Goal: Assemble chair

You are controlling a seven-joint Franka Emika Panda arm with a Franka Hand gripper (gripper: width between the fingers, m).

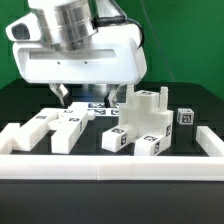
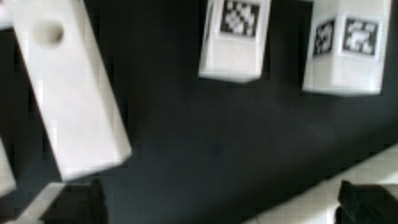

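Gripper (image 1: 80, 96) spread and empty above white, blocky, tagged chair parts (image 1: 68, 130) on black table (image 1: 18, 105).
Lined up just behind the border rail (image 1: 110, 165): bars (image 1: 30, 133) at the exterior view's left, tall stepped block (image 1: 145, 112) toward its right, small cube (image 1: 185, 117) beside; white sheet of black tags behind. Fingers (image 1: 60, 93) above the bars, clear of them.

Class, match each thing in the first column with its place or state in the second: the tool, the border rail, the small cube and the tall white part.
Column one:
1. tool
2. border rail
3. small cube
4. tall white part

Column two:
A. upright, with a stepped top
B. long, lying along the front, nearest the camera
C. open, hanging above the black table
D. tagged, just to the exterior view's right of the tall part

Pairs: 1-C, 2-B, 3-D, 4-A.
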